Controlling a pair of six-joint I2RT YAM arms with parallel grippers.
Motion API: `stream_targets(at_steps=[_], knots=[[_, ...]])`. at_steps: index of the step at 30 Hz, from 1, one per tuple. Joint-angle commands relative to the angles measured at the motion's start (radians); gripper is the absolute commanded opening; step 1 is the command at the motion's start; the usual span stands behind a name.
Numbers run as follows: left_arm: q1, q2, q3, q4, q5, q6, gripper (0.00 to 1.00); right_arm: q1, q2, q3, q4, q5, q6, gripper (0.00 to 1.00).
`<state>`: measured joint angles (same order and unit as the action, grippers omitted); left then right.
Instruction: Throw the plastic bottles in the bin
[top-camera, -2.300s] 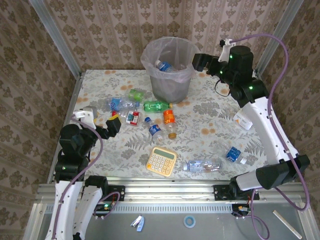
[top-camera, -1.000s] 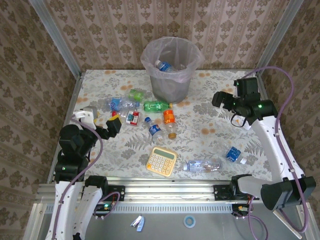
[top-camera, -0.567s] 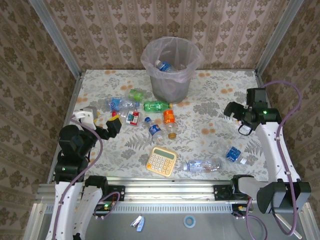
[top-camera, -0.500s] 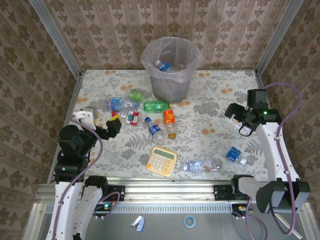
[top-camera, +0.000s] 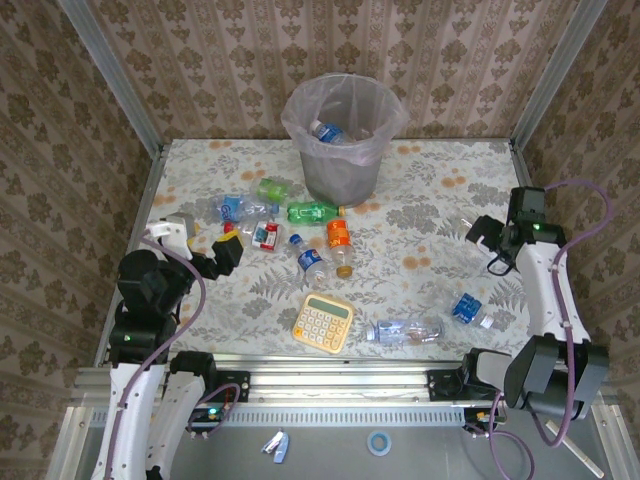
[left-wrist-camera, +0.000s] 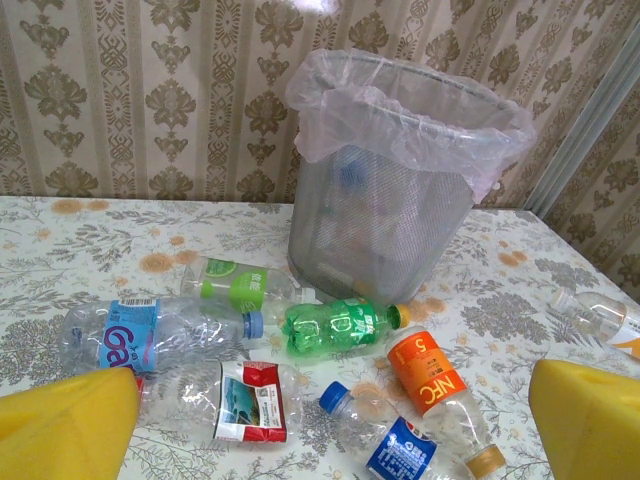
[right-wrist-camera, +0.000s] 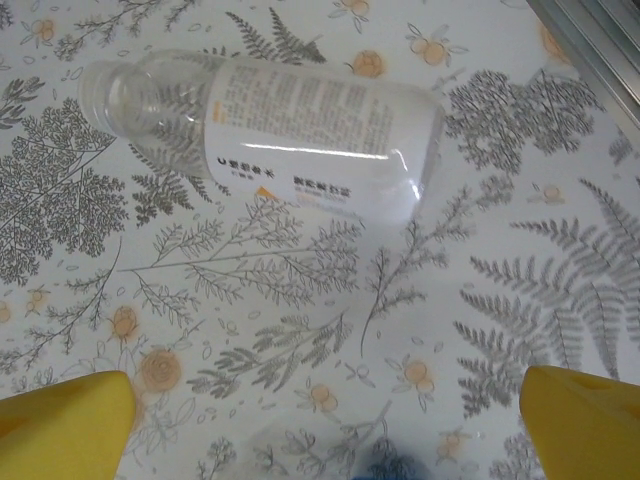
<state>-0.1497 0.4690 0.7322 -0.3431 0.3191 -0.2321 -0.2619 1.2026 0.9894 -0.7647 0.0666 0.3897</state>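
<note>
The bin (top-camera: 340, 135) stands at the back of the table with a blue-capped bottle (top-camera: 325, 130) inside it. Several plastic bottles lie left of centre, among them a green one (top-camera: 312, 211), an orange-labelled one (top-camera: 339, 238) and a blue-labelled one (top-camera: 311, 259). My left gripper (top-camera: 228, 250) hangs open just left of them, its yellow fingertips (left-wrist-camera: 65, 425) wide apart and the same bottles ahead of them. My right gripper (top-camera: 480, 232) is open near the right edge. A clear bottle with a white label (right-wrist-camera: 300, 130) lies on the cloth just beyond its fingertips (right-wrist-camera: 585, 420).
A yellow calculator (top-camera: 323, 322) lies near the front edge. Right of it lie a clear bottle (top-camera: 405, 330) and a crushed blue-labelled bottle (top-camera: 468, 308). Metal frame rails (top-camera: 530, 150) and patterned walls close in the table on three sides.
My right arm has swung back from beside the bin to the right side of the table and come down over the white-labelled bottle. The left arm and the bottles have stayed put.
</note>
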Motion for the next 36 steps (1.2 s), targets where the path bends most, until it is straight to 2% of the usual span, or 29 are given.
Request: stream_targets(at_steps=[1,4,10,14,21,29,36], knots=[[-0.003,-0.018,-0.008,0.03,0.02,-0.012,1.0,-0.002,0.027,0.038,0.059,0.015,-0.133,1.0],[-0.003,-0.017,-0.011,0.033,0.018,-0.012,1.0,-0.002,0.038,0.022,0.096,0.051,-0.235,1.0],[-0.002,-0.015,-0.011,0.038,0.024,-0.012,1.0,0.01,0.07,-0.031,0.202,0.012,-0.383,1.0],[-0.002,-0.014,-0.015,0.04,0.028,-0.013,1.0,0.029,0.155,0.0,0.179,0.072,-0.453,1.0],[-0.002,-0.013,-0.016,0.043,0.016,-0.016,1.0,0.05,0.286,0.042,0.185,0.153,-0.49,1.0],[-0.002,0.008,-0.018,0.052,0.04,-0.024,1.0,0.095,0.457,0.135,0.188,0.318,-0.556,0.99],[-0.002,0.01,-0.018,0.051,0.041,-0.024,1.0,0.103,0.577,0.216,0.186,0.3,-0.601,0.98]])
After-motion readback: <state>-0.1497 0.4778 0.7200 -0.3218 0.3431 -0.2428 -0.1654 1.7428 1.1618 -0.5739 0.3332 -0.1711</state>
